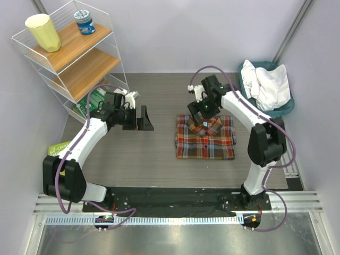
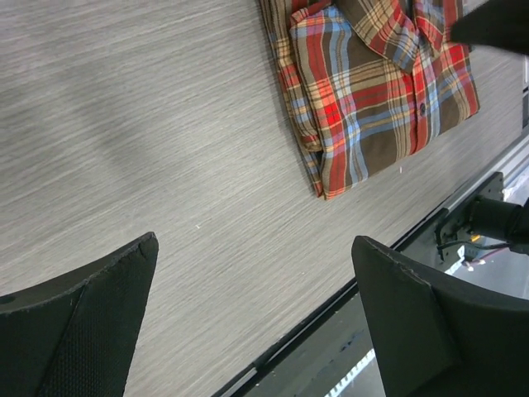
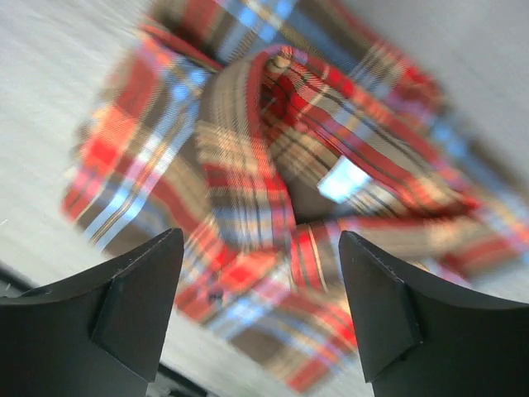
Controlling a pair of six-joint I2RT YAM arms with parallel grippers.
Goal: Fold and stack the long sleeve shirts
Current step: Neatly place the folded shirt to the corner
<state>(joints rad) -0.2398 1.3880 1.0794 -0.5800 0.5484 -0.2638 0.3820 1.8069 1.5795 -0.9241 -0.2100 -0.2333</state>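
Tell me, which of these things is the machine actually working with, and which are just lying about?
Job in hand:
folded red, orange and brown plaid flannel shirt

Just lying about:
crumpled plain white cloth shirt
round teal basket holding the white one
white wire shelf with wooden boards
pale yellow cup
blue-lidded jar

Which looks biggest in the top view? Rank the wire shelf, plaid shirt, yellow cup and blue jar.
1. wire shelf
2. plaid shirt
3. yellow cup
4. blue jar
The cup and jar sit high on the shelf, nearer the camera, so they may look enlarged.
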